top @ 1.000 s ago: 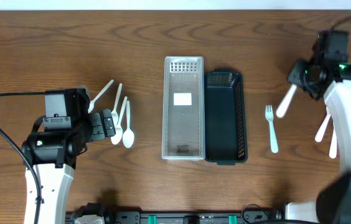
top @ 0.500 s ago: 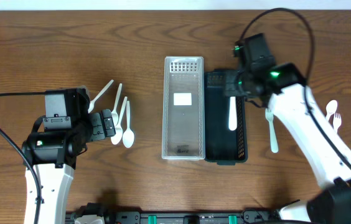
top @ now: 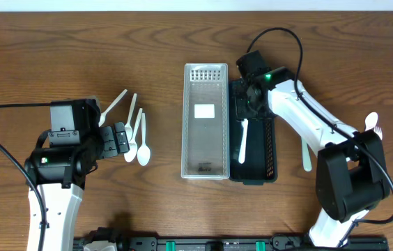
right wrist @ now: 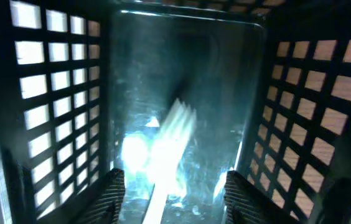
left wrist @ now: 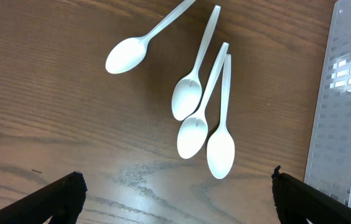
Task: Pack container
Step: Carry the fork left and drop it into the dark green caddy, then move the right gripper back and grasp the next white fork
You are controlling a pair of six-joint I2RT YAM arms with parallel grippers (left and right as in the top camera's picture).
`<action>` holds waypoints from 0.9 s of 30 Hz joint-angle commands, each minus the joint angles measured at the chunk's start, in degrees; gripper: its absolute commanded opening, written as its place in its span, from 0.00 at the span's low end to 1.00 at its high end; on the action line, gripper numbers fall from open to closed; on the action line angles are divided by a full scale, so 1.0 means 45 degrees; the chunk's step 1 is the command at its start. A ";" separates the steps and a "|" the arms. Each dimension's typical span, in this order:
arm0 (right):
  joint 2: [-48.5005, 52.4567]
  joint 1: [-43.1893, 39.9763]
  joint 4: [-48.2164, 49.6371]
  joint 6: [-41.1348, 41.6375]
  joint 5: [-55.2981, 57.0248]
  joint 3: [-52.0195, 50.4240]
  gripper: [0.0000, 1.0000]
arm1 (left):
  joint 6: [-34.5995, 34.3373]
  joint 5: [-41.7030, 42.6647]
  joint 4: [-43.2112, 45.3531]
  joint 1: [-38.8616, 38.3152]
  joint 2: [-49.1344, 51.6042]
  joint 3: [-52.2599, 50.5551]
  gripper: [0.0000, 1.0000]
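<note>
The right fingers [right wrist: 114, 186] stand apart over the far end of the black bin [top: 271, 132], gripping nothing. A white fork [top: 242, 139] lies inside it, and the clear bin [top: 205, 167] sits on its left. The left fingers [left wrist: 63, 196], spread wide, hover near four white spoons [left wrist: 187, 98] on the counter [top: 43, 56]. Another fork [top: 305, 150] lies right of the black bin.

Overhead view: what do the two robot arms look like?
The left arm and right arm have white shells with black joints and wrists. A thin black cable loops off the right one, where a green light glows.
</note>
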 commanded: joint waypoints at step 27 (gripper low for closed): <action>-0.5950 -0.6251 -0.3526 -0.3813 0.0743 -0.0908 0.99 | -0.0078 0.0126 -0.0228 0.0039 0.0049 0.0233 0.97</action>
